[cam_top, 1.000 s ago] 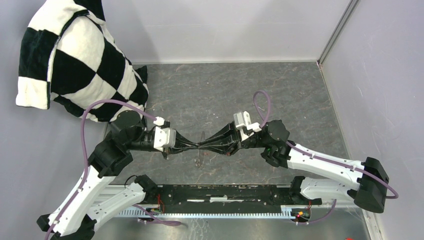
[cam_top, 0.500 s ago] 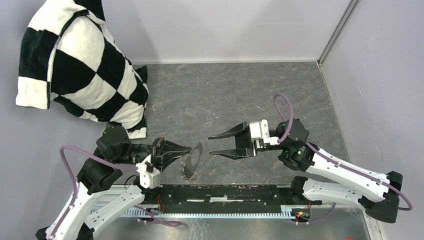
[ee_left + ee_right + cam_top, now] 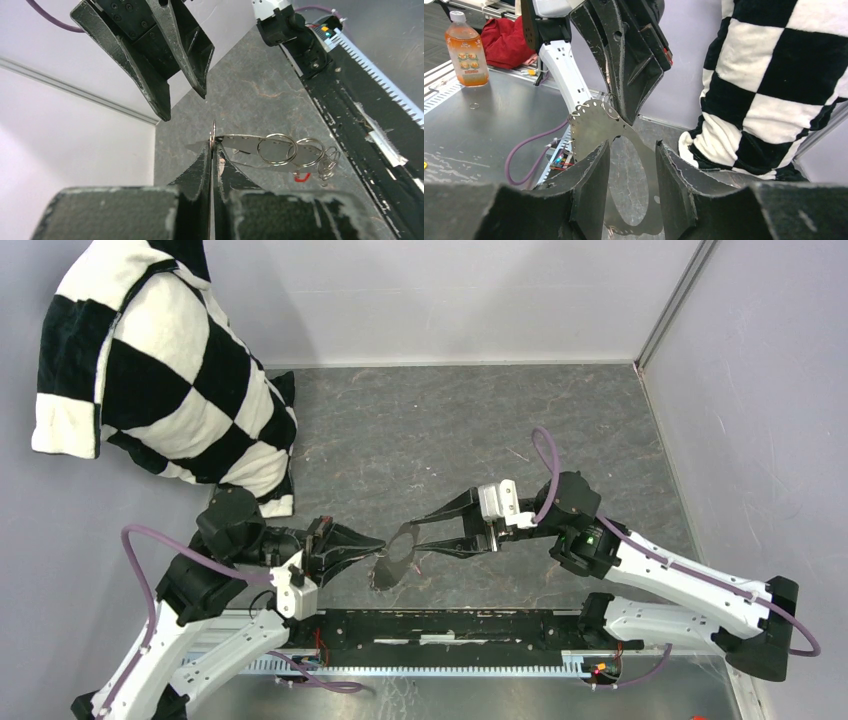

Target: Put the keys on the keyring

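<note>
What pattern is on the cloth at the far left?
Large black-and-white checks; the cloth shows best in the top external view.

Table (image 3: 450, 430): grey marbled surface is shown.
Checkered cloth (image 3: 160, 370): laid at ten o'clock, its lower end rested on the table.

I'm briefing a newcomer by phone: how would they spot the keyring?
Over the grey table, look between the two arms near the front edge. The keyring is the flat silvery plate with a big oval hole, pinched by the left fingers.
</note>
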`<state>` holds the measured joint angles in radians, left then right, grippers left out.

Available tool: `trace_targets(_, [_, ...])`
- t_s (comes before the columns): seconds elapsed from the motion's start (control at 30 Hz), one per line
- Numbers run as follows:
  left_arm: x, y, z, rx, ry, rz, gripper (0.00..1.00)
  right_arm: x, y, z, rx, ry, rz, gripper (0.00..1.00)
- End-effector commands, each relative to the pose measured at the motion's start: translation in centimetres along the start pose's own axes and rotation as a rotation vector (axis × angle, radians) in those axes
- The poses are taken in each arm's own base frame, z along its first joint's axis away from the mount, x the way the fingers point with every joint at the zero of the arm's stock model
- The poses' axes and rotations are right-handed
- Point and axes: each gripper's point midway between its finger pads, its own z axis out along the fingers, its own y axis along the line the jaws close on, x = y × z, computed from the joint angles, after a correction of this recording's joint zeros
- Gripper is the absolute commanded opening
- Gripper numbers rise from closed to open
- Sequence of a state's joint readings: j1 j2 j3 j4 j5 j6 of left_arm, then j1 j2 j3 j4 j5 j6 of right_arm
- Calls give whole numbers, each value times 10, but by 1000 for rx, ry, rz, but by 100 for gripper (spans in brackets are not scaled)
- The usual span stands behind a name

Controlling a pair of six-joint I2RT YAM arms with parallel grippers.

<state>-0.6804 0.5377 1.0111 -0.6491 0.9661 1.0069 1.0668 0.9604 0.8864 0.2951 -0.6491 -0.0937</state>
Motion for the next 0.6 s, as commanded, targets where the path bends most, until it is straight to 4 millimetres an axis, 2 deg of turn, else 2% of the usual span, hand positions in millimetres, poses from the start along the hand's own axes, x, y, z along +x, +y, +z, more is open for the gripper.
trace_targets(0.0, [-17,4,3,20,-64,-82,2,-24,2,5,-42,-48,-47,44])
trace_targets(0.07, [-14,0,4,29,-64,-104,2,-23,4,7,-56,-47,-47,43])
trace_targets(0.2, [5,-4,7,22,-15,-127,2,-16,7,10,-79,-28,-46,39])
trace_targets(0.4, [25,-18,6,85,49,-31,2,4,8,11,-78,32,-60,40])
trace_targets(0.57, [43,-27,7,124,106,-50,2,19,8,14,-63,80,-79,40])
